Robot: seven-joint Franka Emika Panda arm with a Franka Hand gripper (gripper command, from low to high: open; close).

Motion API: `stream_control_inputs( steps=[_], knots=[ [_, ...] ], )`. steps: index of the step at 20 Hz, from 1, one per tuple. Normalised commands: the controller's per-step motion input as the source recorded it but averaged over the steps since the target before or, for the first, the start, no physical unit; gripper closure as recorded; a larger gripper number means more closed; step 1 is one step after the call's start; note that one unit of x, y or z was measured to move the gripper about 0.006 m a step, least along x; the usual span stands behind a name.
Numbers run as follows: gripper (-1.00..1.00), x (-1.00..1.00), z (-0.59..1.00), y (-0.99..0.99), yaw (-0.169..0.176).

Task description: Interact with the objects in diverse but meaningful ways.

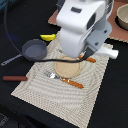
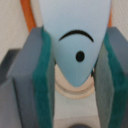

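Pan [image 1: 34, 49]: grey, on the dark table [image 1: 20, 105] just off the mat's [image 1: 50, 92] corner on the exterior view's left, its long handle running out toward that side; nothing shows inside it.
Plate [image 1: 67, 67]: round, tan, on the mat, slightly hidden by the arm; in the wrist view its pale rim [image 2: 70, 90] shows below the fish; contents cannot be told.
Bowl [image 1: 122, 17]: beige, at the far corner on the exterior view's right, on a reddish board; its inside looks empty.
Fish [image 2: 75, 42]: pale, with a black dot eye and a curved black line, clamped between the two green pads [image 2: 42, 85], its pointed end toward the plate.
Gripper [image 2: 74, 82]: narrow, closed on the fish, one pad touching each side of it.
Arm [image 1: 82, 25]: white, over the plate, wrist pointing down.
Banana [image 1: 48, 37]: yellow, beside the pan.
Fork [image 1: 62, 78]: orange handle, on the mat just beside the plate.
Utensil [image 1: 14, 78]: brown handle, on the table off the mat's edge on the exterior view's left.
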Motion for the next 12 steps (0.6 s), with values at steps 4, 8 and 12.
stream_control_inputs(
  steps=[4, 8, 12],
  knots=[
    [1.0, 0.18, 0.06, 0.84, 0.029],
    [1.0, 0.07, 0.0, 0.79, 0.037],
    [1.0, -0.03, -0.08, 0.68, 0.072]
  ],
)
